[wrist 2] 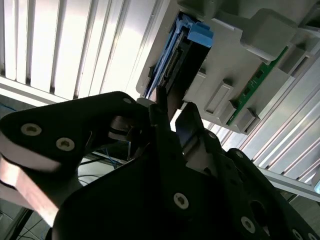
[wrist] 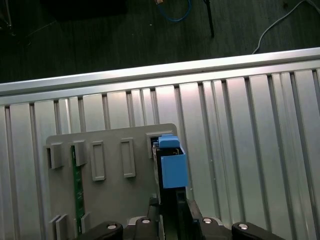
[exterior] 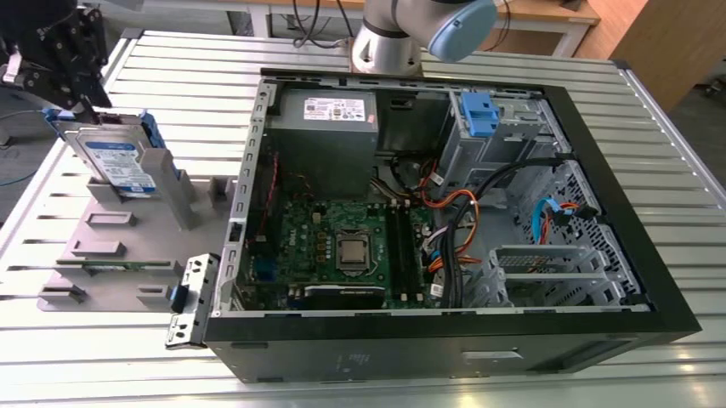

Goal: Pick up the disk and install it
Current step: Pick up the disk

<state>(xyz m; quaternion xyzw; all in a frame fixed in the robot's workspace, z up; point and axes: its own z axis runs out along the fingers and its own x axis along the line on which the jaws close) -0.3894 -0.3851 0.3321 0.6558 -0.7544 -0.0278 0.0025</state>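
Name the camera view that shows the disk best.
The exterior view: the disk stands on edge in the grey holder, its label face and blue rails in plain sight, with the gripper at its top. The second wrist view shows the disk edge-on; the first wrist view shows its blue end.

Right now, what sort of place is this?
Probably a robotics lab bench for computer assembly: an open desktop computer case on a slatted aluminium table, a robot arm, and the disk standing in a grey holder.
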